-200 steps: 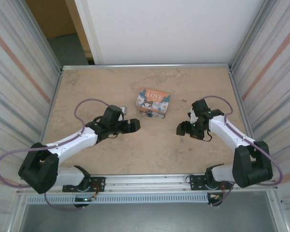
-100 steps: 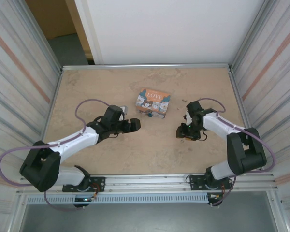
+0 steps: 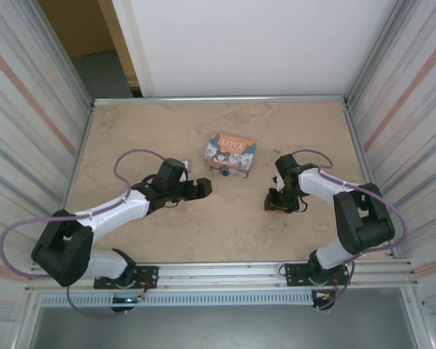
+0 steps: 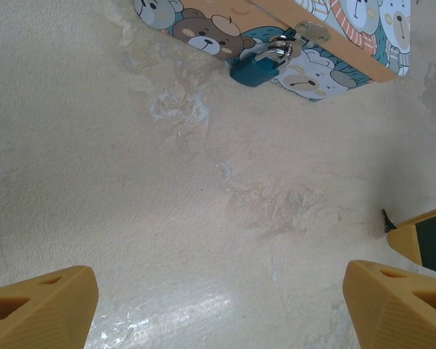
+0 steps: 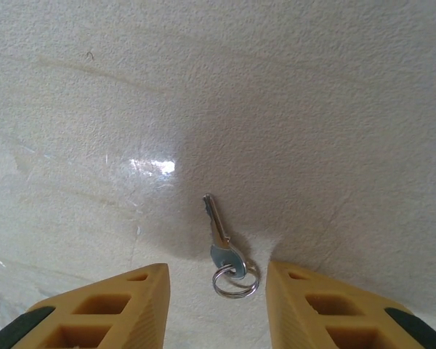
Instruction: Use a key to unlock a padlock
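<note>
On the desk (image 3: 167,240), locate the box (image 3: 230,150) ahead of the wide-open, empty left gripper (image 4: 218,291), with the padlock (image 4: 256,69) hung at its front hasp. Key pickup stage: close the part-open, empty right gripper (image 5: 218,269) low on the flat-lying key (image 5: 219,236) it straddles, then lift.

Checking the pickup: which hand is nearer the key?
Right. The right hand straddles the key, fingers either side; the left hand sits far off, facing the padlock.

top: high overhead | wrists: close, downward — left shares box (image 4: 211,33) with top
</note>
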